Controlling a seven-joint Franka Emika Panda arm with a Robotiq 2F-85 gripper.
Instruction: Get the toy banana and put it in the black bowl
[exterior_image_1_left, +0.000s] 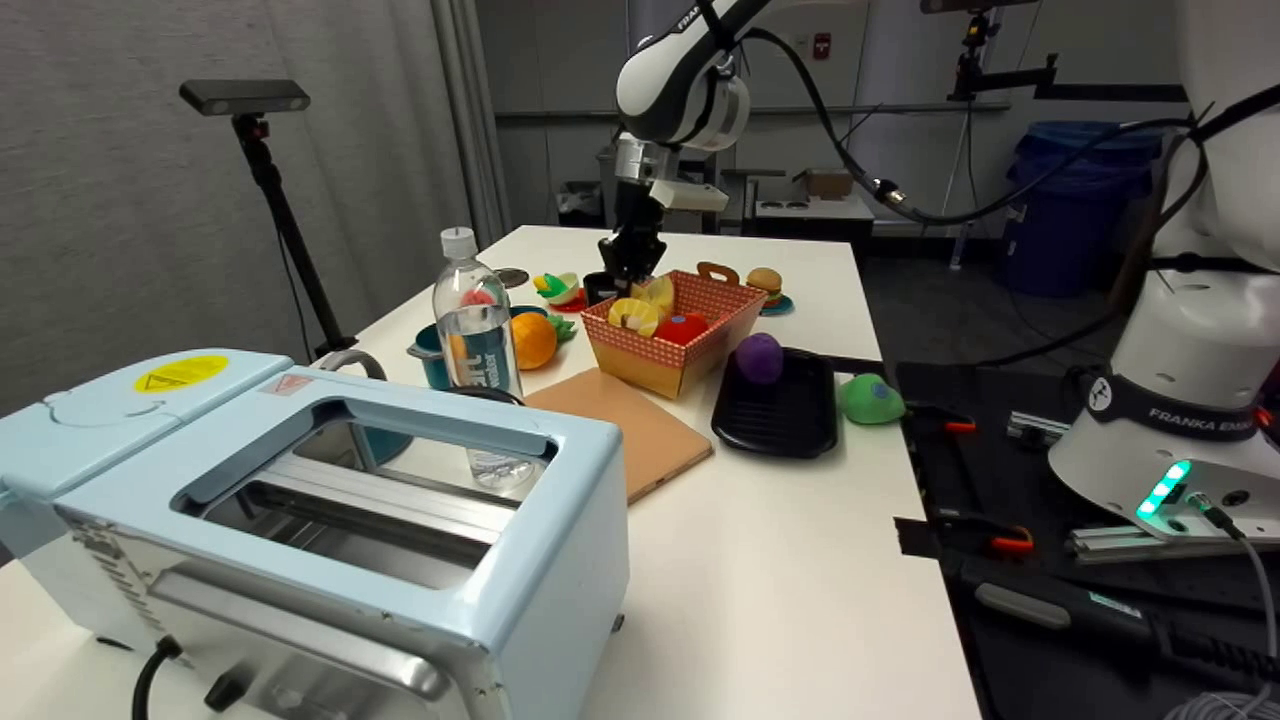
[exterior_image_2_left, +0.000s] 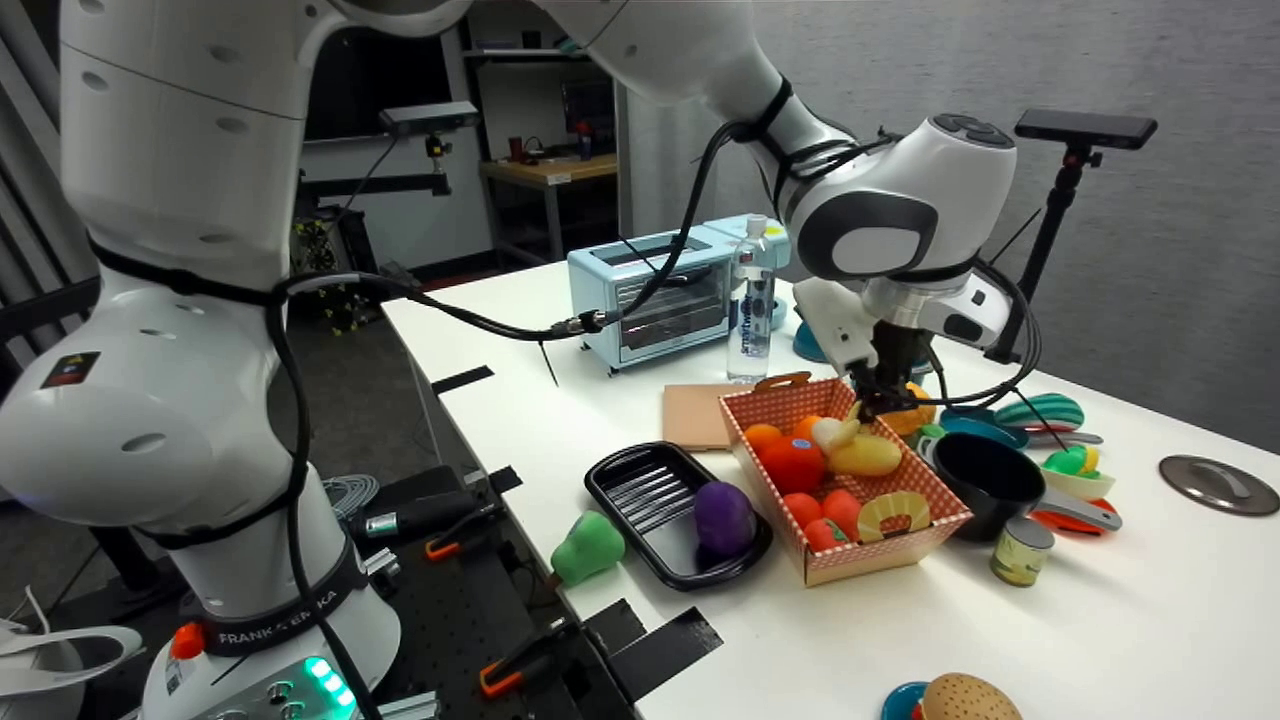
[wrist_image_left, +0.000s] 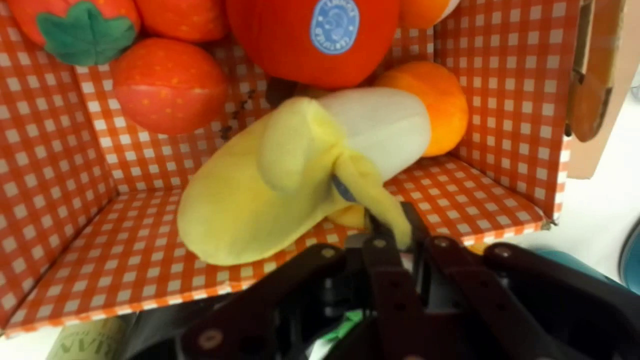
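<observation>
The toy banana (wrist_image_left: 335, 132) is a soft plush with a white end and loose yellow peel flaps. It lies in the orange-red checked fruit basket, and also shows in an exterior view (exterior_image_2_left: 838, 432). My gripper (wrist_image_left: 395, 220) is inside the basket's side wall with its fingers close together. One peel flap sits between the fingertips. The gripper (exterior_image_2_left: 872, 400) comes down over the far side of the basket. The round black bowl (exterior_image_2_left: 978, 508), pot-like with grey handles beside it, stands just outside the basket, near the can.
The fruit basket (exterior_image_2_left: 880, 558) also holds tomatoes, oranges and a pineapple slice. A black oblong pan (exterior_image_2_left: 640, 470) with a purple fruit, a green pear (exterior_image_2_left: 588, 548), a can (exterior_image_2_left: 1022, 552) and a brown board (exterior_image_2_left: 694, 415) surround it. A tall bottle (exterior_image_2_left: 750, 305) and toaster (exterior_image_1_left: 560, 560) stand farther off.
</observation>
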